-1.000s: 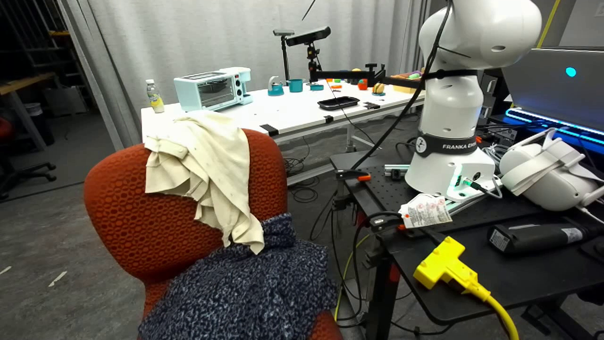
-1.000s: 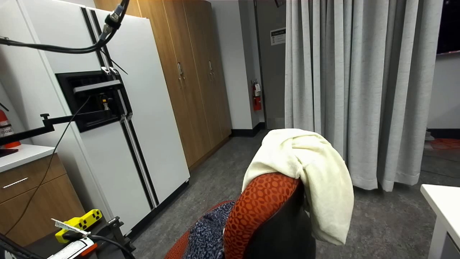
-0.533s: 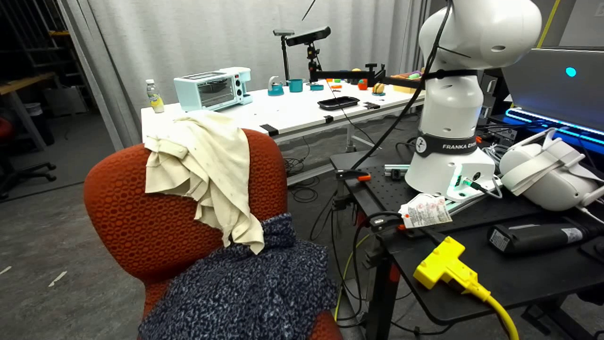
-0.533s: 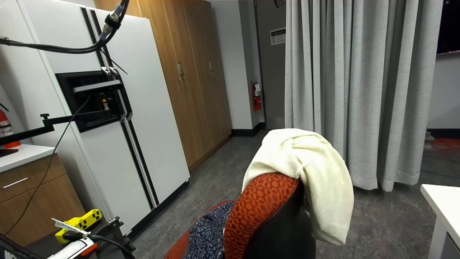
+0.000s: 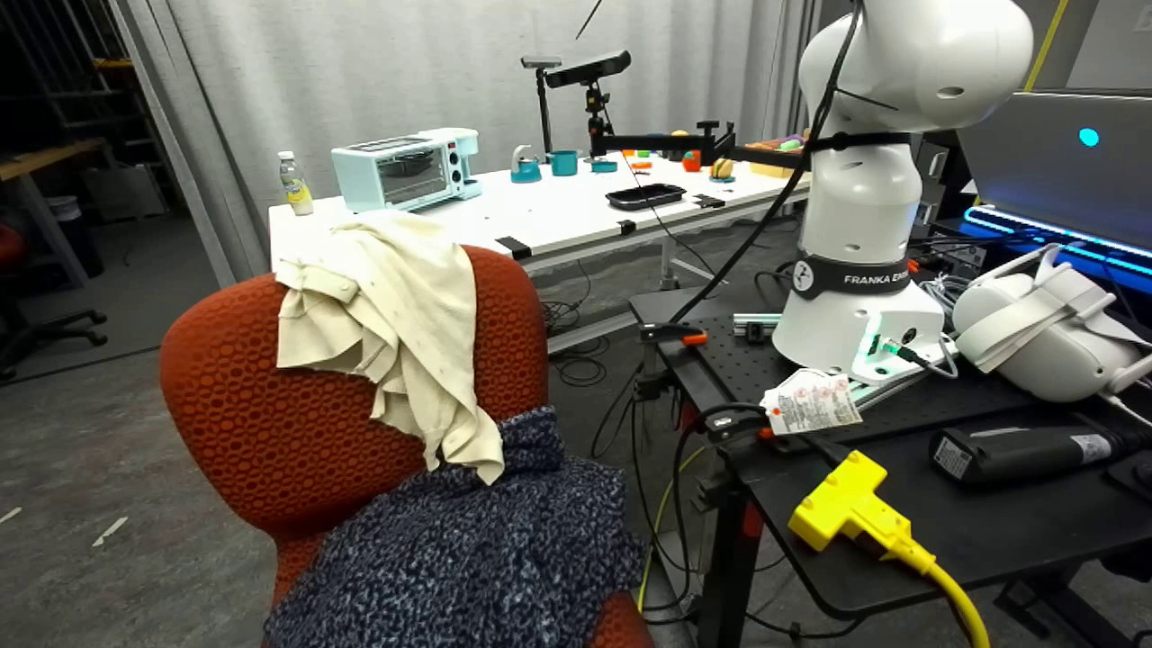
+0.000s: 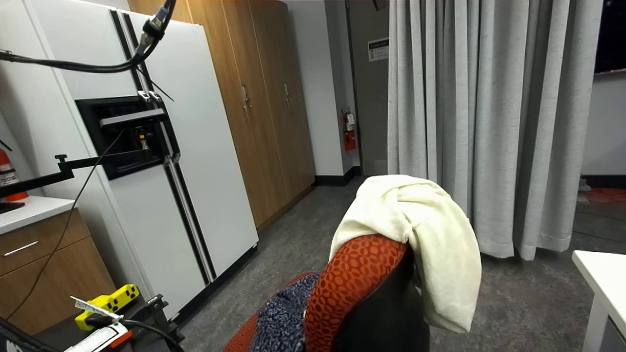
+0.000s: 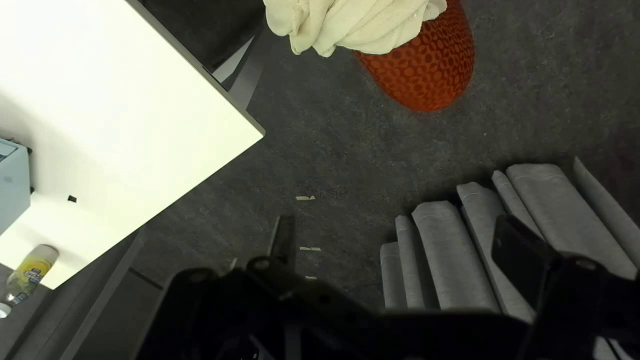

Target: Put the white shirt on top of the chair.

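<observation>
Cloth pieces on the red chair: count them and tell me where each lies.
2. The white shirt is draped over the top of the red chair; the speckled dark cloth lies on the seat. Anything underneath them would be hidden.

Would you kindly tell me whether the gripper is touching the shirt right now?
Apart. The wrist view shows it: the gripper stands open low in the picture, the shirt lies over the chair at the top edge, and floor shows between.
</observation>
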